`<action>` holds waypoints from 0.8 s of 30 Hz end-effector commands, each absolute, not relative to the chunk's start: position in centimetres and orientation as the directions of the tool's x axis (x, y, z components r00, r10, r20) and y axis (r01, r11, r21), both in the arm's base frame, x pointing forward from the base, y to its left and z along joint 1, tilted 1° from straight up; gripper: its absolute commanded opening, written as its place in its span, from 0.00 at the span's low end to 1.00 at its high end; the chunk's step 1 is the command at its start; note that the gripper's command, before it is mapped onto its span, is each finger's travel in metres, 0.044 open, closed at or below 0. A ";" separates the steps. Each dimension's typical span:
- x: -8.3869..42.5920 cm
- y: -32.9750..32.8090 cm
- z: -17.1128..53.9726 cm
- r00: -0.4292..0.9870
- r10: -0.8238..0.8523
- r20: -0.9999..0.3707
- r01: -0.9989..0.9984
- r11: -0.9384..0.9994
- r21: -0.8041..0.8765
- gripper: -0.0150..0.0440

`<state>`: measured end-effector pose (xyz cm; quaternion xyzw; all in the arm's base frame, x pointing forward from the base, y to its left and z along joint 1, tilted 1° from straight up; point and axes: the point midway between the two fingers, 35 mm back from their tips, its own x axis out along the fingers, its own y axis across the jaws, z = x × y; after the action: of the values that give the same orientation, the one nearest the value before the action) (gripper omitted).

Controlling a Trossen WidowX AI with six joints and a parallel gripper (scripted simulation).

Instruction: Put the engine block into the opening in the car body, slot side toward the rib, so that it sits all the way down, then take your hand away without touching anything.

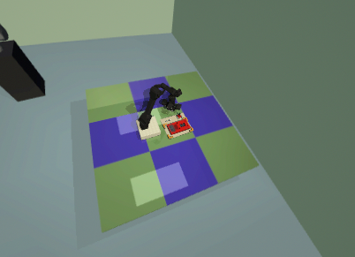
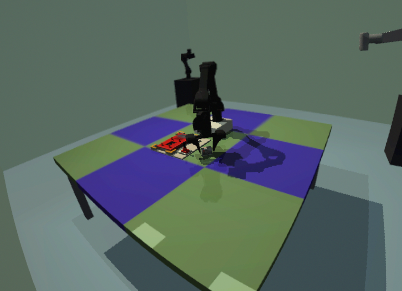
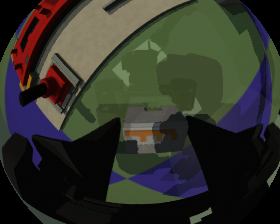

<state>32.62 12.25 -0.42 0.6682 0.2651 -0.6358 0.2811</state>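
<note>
Car body [image 3: 33, 37] cut off by wrist view's upper left edge; engine block [image 3: 141, 131] partly lost in shadow, contact with table [image 3: 146, 192] unclear; in top view, gripper fingers [image 1: 173, 107] too small to separate.

Checkered table [image 1: 117, 147] [image 2: 215, 216] [image 3: 251, 107] (green and violet).

The car body [image 1: 179, 126] [image 2: 170, 142] [image 3: 30, 41] looks like hard red plastic from here, more matt than glossy. I see faintly grainy beige on the board [image 1: 168, 121] [image 2: 184, 154] [image 3: 80, 37], like unpainted wood. My gripper's fingers look dull black, and the engine block [image 2: 206, 151] [image 3: 141, 130] reads as flat grey plastic.
</note>
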 end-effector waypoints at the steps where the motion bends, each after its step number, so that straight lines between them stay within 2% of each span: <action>1: 32.7 12.3 -0.4 0.053 -0.002 -0.999 0.712 -0.701 0.039 0.97; 2: 32.7 12.3 -0.4 0.053 -0.002 -0.999 0.712 -0.701 0.039 1.00; 24: 32.5 12.3 4.1 0.046 -0.007 -0.999 0.711 -0.702 0.037 1.00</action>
<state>32.40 12.29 3.71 0.6637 0.2663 -0.6396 0.2820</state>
